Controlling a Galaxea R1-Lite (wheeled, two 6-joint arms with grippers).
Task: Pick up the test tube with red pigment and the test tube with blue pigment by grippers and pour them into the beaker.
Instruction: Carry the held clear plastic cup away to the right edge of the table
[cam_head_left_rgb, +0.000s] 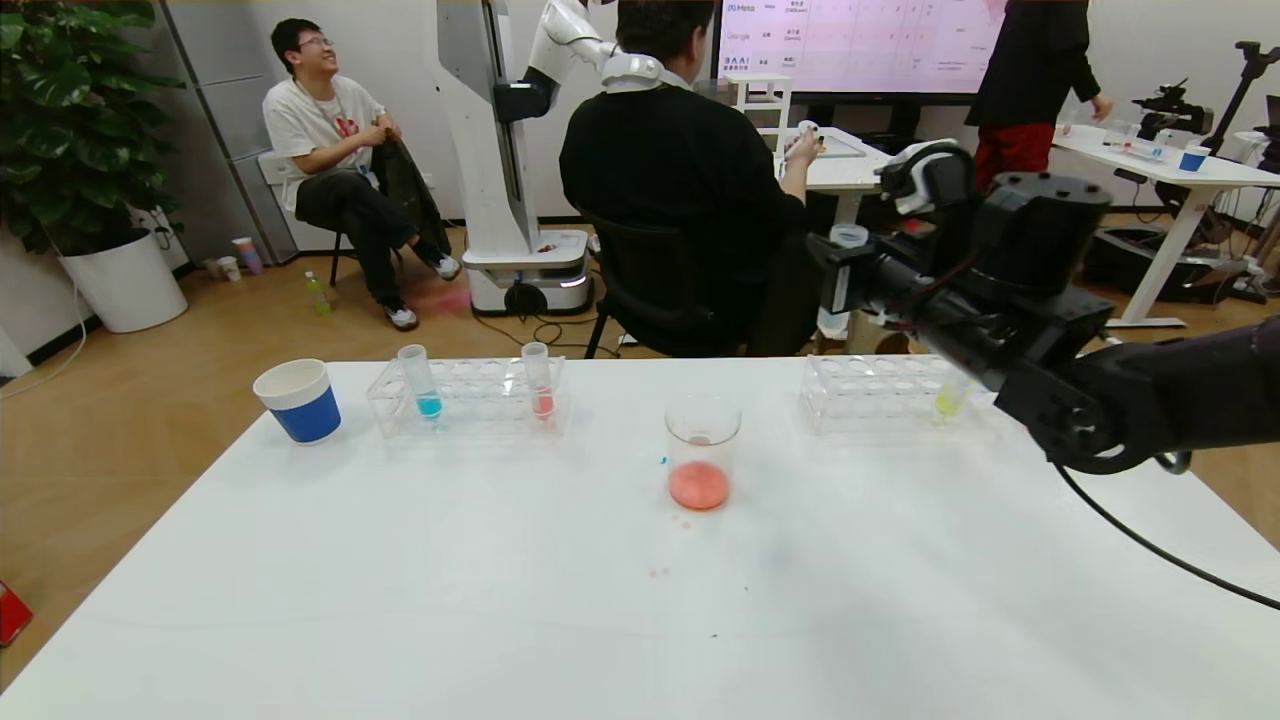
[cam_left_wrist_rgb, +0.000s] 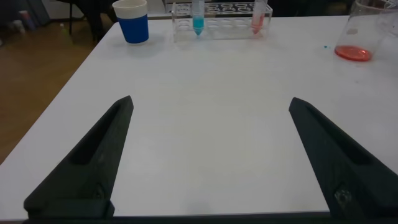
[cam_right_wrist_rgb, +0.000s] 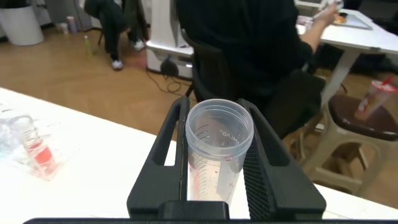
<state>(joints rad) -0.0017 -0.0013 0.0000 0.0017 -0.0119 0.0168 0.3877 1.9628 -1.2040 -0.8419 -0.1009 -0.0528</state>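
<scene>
My right gripper (cam_head_left_rgb: 843, 268) is shut on the test tube with red pigment (cam_head_left_rgb: 846, 240), held upright in the air above the table's far right, over the right rack (cam_head_left_rgb: 880, 395). In the right wrist view the tube (cam_right_wrist_rgb: 219, 149) sits between the fingers of the right gripper (cam_right_wrist_rgb: 214, 107), with only red streaks inside. The beaker (cam_head_left_rgb: 702, 450) stands mid-table with red liquid at its bottom. The test tube with blue pigment (cam_head_left_rgb: 422, 385) stands in the left rack (cam_head_left_rgb: 470, 405). My left gripper (cam_left_wrist_rgb: 211, 101) hangs open over bare table, with the beaker (cam_left_wrist_rgb: 360, 31) and the blue tube (cam_left_wrist_rgb: 198, 15) far ahead.
A paler red tube (cam_head_left_rgb: 538, 385) shares the left rack. A yellow-green tube (cam_head_left_rgb: 950, 400) stands in the right rack. A blue paper cup (cam_head_left_rgb: 298, 400) sits at the far left of the table (cam_head_left_rgb: 500, 600). Red drops dot the table near the beaker. People sit beyond the far edge.
</scene>
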